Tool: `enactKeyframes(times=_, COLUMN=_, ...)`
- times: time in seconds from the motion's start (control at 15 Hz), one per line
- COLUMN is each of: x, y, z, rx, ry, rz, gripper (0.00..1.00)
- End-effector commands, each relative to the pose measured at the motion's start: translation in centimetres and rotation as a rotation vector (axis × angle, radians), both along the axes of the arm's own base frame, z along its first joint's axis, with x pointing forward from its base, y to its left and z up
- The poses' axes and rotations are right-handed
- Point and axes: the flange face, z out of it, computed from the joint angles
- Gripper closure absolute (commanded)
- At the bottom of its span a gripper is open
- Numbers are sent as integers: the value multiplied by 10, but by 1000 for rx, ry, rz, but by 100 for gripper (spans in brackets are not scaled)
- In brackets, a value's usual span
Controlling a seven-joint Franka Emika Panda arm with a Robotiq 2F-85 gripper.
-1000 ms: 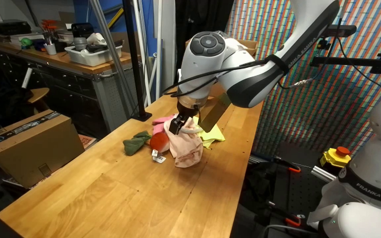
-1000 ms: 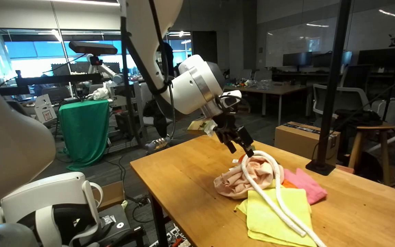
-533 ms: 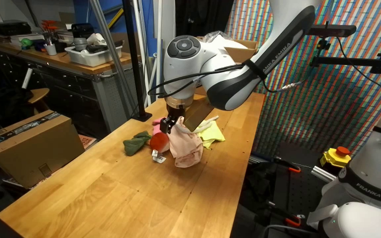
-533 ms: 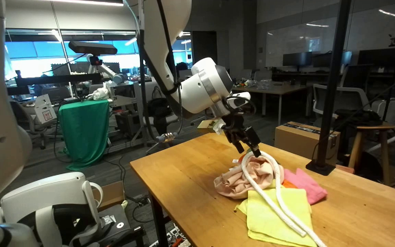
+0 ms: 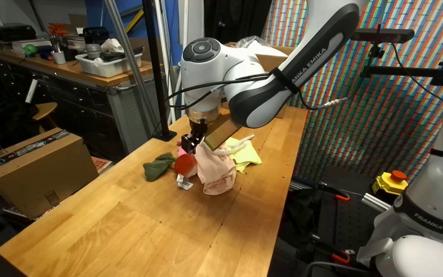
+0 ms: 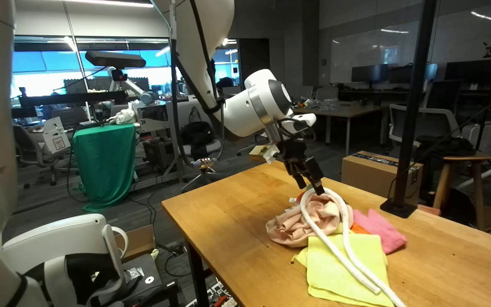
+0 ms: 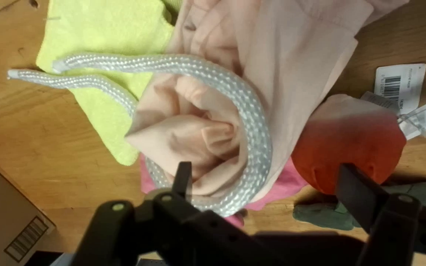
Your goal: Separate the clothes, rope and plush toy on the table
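The robot arm (image 5: 263,104) leans down over a small heap on the wooden surface (image 5: 160,231), its jaws spread wide apart and angled downward. Seen from the wrist, one jaw shows in front of the loop of white rope (image 7: 259,151), the opposite one in front of the plush toy (image 7: 350,144). In an exterior view, one tip (image 6: 319,189) overlaps the top of the rope's bend; whether it touches, I can't make out.

The rope bends over the crumpled peach cloth (image 7: 290,55), and its two tails run across the yellow cloth (image 6: 326,273); one end stops on that cloth, the other reaches just past its edge. The yellow piece lies flat and folded. The pink cloth (image 6: 384,232) is partly covered by the peach one, its free part resting on the surface. A patch of orange (image 6: 359,229) shows between those two, and I can't tell what it belongs to.

The toy, red fading to pale, sits right beside the peach cloth, its dark green leaves (image 5: 154,170) turned away from the heap and a white paper tag (image 7: 401,83) with a barcode next to it. A black post (image 6: 413,106) stands at the edge of the surface, near the pink cloth, and a cardboard box (image 5: 40,177) sits lower down, beyond that edge.
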Motion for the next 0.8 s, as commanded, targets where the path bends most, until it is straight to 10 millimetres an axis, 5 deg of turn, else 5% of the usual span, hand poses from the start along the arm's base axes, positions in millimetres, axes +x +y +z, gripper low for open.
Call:
enactKeyframes(times=0.0, x=8, y=-3, z=6, rx=34, ry=26, rz=-60, gripper=0)
enactKeyframes(times=0.67, x=12, y=-21, z=2, rx=56, ry=37, rz=-129, gripper=0)
enactKeyframes(times=0.73, x=12, y=-22, z=1, rx=53, ry=36, rz=-129, gripper=6)
